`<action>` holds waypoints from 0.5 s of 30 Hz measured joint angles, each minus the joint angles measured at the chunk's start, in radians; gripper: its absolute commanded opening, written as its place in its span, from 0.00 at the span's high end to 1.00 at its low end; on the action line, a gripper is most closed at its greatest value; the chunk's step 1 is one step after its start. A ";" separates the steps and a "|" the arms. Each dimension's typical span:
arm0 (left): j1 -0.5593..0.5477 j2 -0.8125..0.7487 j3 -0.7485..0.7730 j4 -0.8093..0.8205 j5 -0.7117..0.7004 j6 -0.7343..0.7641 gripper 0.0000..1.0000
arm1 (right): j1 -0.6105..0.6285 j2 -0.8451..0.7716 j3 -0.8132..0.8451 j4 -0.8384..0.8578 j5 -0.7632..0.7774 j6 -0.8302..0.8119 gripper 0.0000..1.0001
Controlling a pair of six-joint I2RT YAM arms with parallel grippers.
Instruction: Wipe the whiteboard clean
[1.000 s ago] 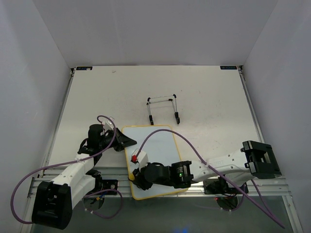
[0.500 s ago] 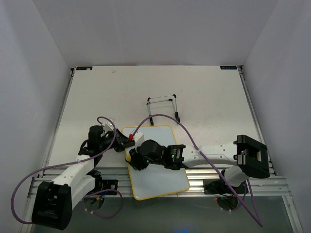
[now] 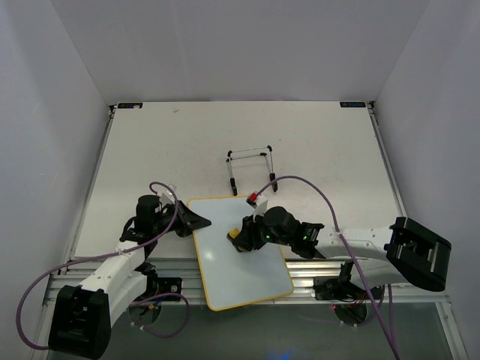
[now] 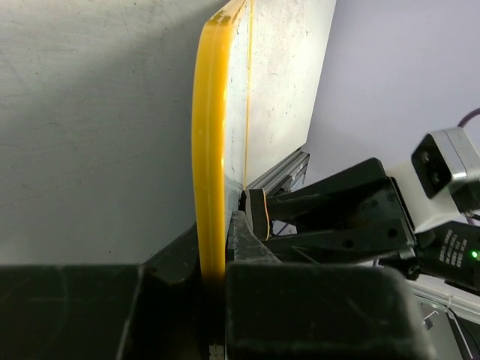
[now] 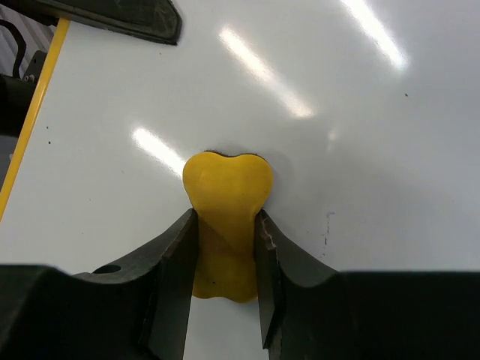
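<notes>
**Squishy yellow eraser pressed onto the glossy board**

Left gripper (image 3: pixel 198 220) clamped tight on the whiteboard (image 3: pixel 249 276) at its left edge, black jaws pinching the smooth, rounded yellow frame. Held tilted above the matte pale table (image 3: pixel 330 150), that board: glossy white face, rounded corners, bright light streaks, a few tiny dark specks. Over the board's far half, right gripper (image 3: pixel 238 240) closed on a soft yellow eraser (image 5: pixel 226 184), squeezed into a heart-shaped blob against the surface. Thin wire stand (image 3: pixel 251 168) with black feet just beyond the board's far edge.

Left end effector (image 3: pixel 198 220), right end effector (image 3: pixel 238 239): both clamped tight.
</notes>
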 measured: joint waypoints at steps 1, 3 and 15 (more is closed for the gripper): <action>0.000 -0.006 0.000 -0.006 0.000 0.002 1.00 | -0.010 -0.008 -0.018 0.012 -0.011 0.014 0.92; 0.000 -0.014 0.000 -0.016 0.000 0.003 1.00 | -0.033 -0.017 -0.044 0.036 -0.039 0.039 0.92; 0.003 -0.115 0.065 -0.194 -0.030 0.027 1.00 | -0.171 0.042 -0.011 0.027 -0.134 0.088 0.92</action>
